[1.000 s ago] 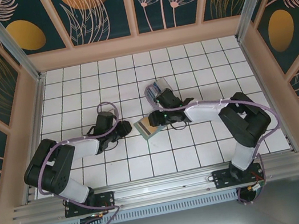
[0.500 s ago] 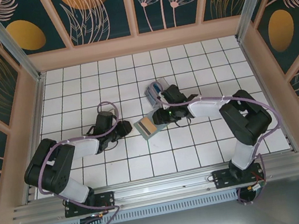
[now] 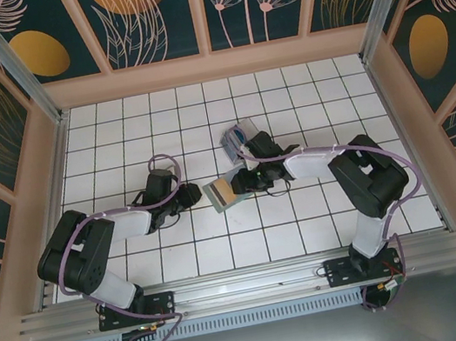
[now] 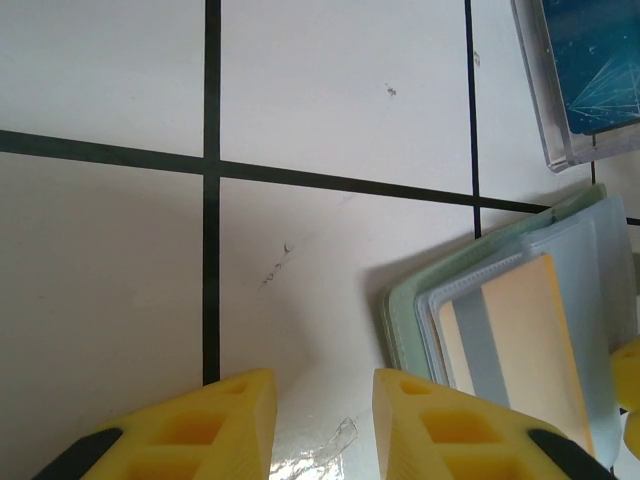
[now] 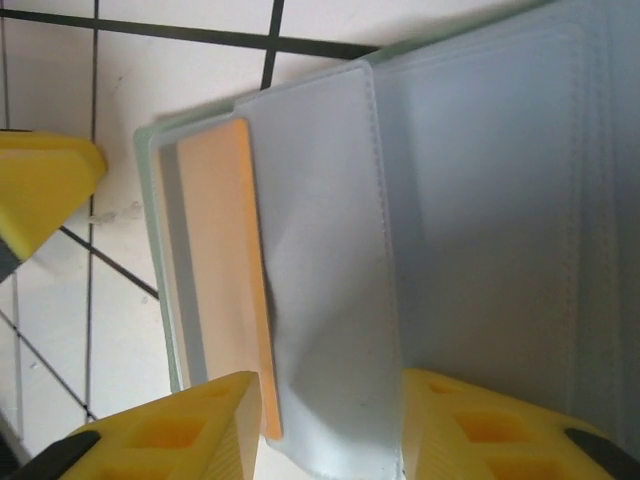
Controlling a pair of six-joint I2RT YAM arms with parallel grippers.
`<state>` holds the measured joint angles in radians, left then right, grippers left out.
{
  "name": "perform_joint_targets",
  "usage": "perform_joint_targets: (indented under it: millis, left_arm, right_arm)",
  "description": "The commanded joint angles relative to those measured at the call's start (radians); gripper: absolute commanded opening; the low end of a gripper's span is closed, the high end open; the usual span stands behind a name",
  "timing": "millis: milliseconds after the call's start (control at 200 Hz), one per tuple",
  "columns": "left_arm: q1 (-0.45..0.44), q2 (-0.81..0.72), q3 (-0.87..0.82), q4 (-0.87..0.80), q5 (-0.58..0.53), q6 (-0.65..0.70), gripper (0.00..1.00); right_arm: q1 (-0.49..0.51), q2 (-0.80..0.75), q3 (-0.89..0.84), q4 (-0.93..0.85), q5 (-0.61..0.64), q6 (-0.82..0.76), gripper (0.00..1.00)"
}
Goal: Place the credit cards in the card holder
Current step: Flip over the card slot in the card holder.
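Jaws of left gripper point(image 4: 322, 392) and right gripper point(image 5: 330, 392) both stand apart, empty, at 9 and 3 o'clock of the open holder point(image 3: 221, 195), mid-worktop point(image 3: 309, 227), orange card point(image 5: 215, 260) slotted. Next, likely: right stays low, closes on the holder and turns it straighter, then opens

Both arms stood on black base plates bolted to the aluminium rail point(image 3: 248, 286). The left arm point(image 3: 80, 258) and the right arm point(image 3: 372, 185) were built alike, with chunky black joint housings linked by smooth pale grey shells. A thin lilac cable ran up from the rail along each arm in loose loops. Farthest from the rail, the left gripper point(image 4: 320, 400) and the right gripper point(image 5: 330, 405) had bright yellow fingers point(image 4: 190, 430). These were blocky, moulded with hollow pockets, and had black inserts at their roots.
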<state>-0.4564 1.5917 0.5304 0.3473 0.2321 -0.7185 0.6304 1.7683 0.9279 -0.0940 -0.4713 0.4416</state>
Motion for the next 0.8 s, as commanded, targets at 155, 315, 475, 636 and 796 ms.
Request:
perform_joint_targets:
  millis: [155,315,475,636,796]
  left_arm:
    - [0.004,0.063,-0.004,-0.032,-0.008,0.011,0.33]
    - [0.004,0.071,-0.001,-0.032,-0.007,0.011,0.33]
    - [0.004,0.061,-0.009,-0.028,-0.005,0.013,0.33]
    - [0.004,0.054,-0.008,-0.015,0.0,0.016,0.37]
    - [0.005,0.06,0.0,-0.002,0.013,0.005,0.36]
  right_arm:
    - [-0.065,-0.038,-0.098,0.176,-0.214,0.114,0.22]
    - [-0.077,-0.022,-0.116,0.234,-0.259,0.132,0.01]
    - [-0.071,-0.052,-0.114,0.225,-0.213,0.102,0.0]
    - [-0.013,-0.107,-0.099,0.17,-0.055,-0.004,0.0]
    - [0.039,-0.097,-0.085,0.189,-0.003,-0.008,0.0]
